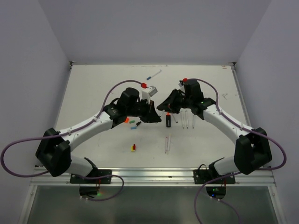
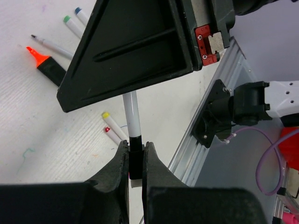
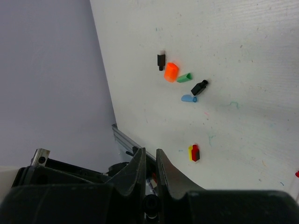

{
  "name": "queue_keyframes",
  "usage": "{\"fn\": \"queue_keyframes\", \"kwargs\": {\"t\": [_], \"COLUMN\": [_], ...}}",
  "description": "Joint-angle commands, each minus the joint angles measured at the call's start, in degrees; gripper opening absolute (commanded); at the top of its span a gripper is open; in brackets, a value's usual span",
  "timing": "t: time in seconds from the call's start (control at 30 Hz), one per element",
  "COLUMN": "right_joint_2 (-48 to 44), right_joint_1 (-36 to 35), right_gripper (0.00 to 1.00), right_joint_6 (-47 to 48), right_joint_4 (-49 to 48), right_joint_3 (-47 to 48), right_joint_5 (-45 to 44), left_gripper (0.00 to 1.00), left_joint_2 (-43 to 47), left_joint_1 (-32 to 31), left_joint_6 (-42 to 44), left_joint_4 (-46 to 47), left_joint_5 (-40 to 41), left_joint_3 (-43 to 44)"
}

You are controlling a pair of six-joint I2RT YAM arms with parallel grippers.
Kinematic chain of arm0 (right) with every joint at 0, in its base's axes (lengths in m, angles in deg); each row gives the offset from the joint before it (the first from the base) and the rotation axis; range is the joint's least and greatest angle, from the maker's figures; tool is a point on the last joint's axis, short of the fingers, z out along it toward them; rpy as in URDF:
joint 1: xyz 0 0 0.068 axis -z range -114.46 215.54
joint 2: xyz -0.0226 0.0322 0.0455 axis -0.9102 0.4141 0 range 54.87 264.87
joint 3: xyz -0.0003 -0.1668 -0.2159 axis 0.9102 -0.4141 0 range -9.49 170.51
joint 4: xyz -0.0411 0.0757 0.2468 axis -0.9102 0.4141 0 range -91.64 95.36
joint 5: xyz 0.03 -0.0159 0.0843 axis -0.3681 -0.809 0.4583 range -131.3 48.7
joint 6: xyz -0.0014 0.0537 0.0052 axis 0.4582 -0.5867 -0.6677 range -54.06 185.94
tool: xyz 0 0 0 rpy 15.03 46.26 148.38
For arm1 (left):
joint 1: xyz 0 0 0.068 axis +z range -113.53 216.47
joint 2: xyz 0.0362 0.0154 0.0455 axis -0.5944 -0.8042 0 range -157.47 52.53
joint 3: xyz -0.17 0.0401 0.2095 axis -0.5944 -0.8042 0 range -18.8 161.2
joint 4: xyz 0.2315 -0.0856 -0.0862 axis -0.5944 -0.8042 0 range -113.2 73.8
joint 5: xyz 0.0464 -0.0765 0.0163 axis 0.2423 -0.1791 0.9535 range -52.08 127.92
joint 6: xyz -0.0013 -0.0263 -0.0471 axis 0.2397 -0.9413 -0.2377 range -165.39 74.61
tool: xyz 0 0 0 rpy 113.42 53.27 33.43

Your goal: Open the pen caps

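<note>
Left tool (image 2: 136,150): closed narrowly on the black cap (image 2: 135,165), which is pinched between both fingers (image 2: 122,161) so that it can be drawn off along the pen's axis.
Right tool (image 3: 150,158): set narrow and judged to be clamped on the pen barrel (image 2: 131,114). The contact itself is hidden behind its own finger in the left wrist view. The barrel is thereby anchored against the pull.
Pen barrel: held clear above the counter (image 1: 93,93) and bridged between the two tools at mid-counter, with the cap seated and not yet parted.
Loose caps: the orange cap (image 3: 171,72), green cap (image 3: 185,78), blue cap (image 3: 188,98) and second black cap (image 3: 199,87) are grouped on the counter just beside the left wrist. A yellow-and-red pair (image 3: 194,152) is set nearer the front. A drop place for the next cap is thereby suggested.
Uncapped pens: the highlighter (image 2: 51,70) and thin pens (image 2: 72,25) are laid beside the right arm with tips bare, apart from the caps.
Far pen (image 1: 154,74): placed alone near the back edge; whether it is capped cannot be told.
Front rail (image 2: 186,148): seen well in front of the held pen, so enough room is judged to be offered on that side.
Open room: bare counter is available to the left and behind, so a withdrawal of the left tool toward its own side is judged unobstructed.
</note>
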Motion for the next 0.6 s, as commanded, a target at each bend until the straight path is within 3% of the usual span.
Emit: {"fn": "queue_keyframes", "kwargs": {"t": [0.0, 0.13, 0.27, 0.57], "right_joint_2": [-1.27, -0.39, -0.74, 0.05], "right_joint_1": [-0.39, 1.44, 3.47, 4.18], "right_gripper": [0.0, 0.0, 0.0, 0.0], "right_joint_6": [1.5, 3.36, 0.38, -9.38], "right_joint_4": [-5.67, -10.94, -24.8, -42.4], "right_joint_3": [1.72, 2.43, 0.59, -4.33], "right_joint_5": [5.05, 11.9, 18.05, 20.71], "left_gripper": [0.0, 0.0, 0.0, 0.0], "left_joint_2": [2.84, 7.07, 11.64, 20.34], "left_joint_1": [-0.58, -0.58, -0.58, -0.58], "left_joint_6": [2.02, -2.97, -10.45, -10.99], "left_joint_4": [9.81, 21.48, 32.93, 30.93], "left_joint_5": [-17.58, -27.02, -33.35, -32.49], "left_joint_3": [-1.55, -7.35, -13.95, -21.26]}}
